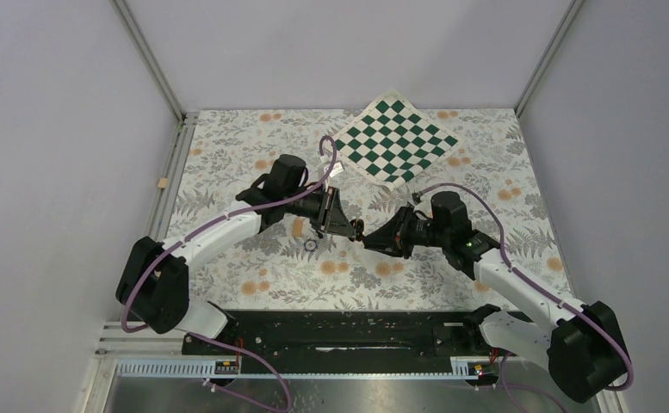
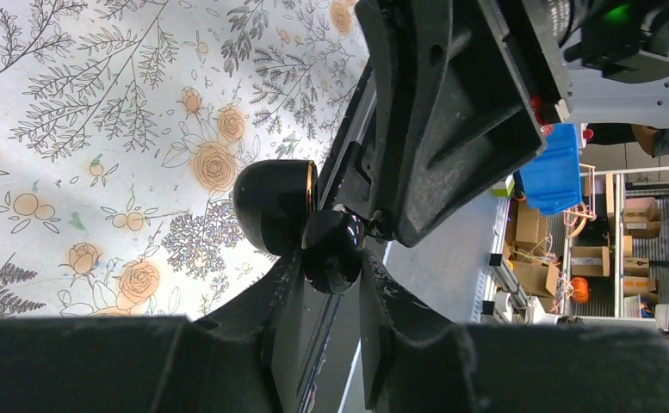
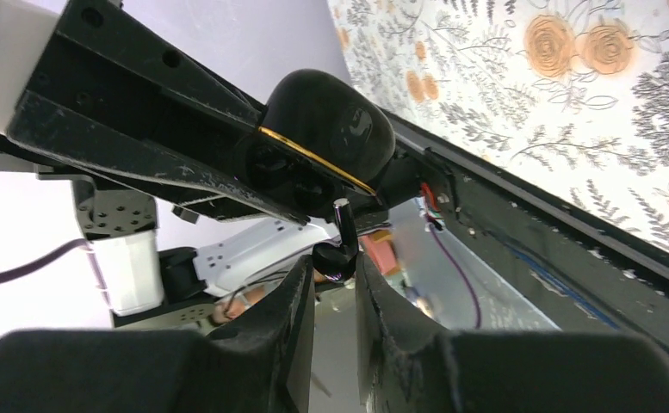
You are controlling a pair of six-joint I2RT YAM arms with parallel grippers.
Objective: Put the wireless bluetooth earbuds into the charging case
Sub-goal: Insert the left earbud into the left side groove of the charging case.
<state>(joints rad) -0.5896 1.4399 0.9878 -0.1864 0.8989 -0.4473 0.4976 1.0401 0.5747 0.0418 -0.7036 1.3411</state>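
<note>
My left gripper (image 1: 352,230) (image 2: 331,262) is shut on the charging case (image 2: 331,248), a glossy black pebble held above the table. Its open lid (image 2: 272,205) with a gold rim stands to the left. The case also shows in the right wrist view (image 3: 326,138), gold seam visible, just above my right gripper (image 3: 337,268). My right gripper (image 1: 371,242) is shut on one small black earbud (image 3: 335,256), whose stem points up at the case. The two grippers meet tip to tip over the table's middle. The other earbud is not visible.
A green-and-white checkered mat (image 1: 391,140) lies at the back of the floral cloth. A small dark ring with a pale centre (image 1: 311,245) and a small tan strip (image 1: 298,228) lie on the cloth just left of the grippers.
</note>
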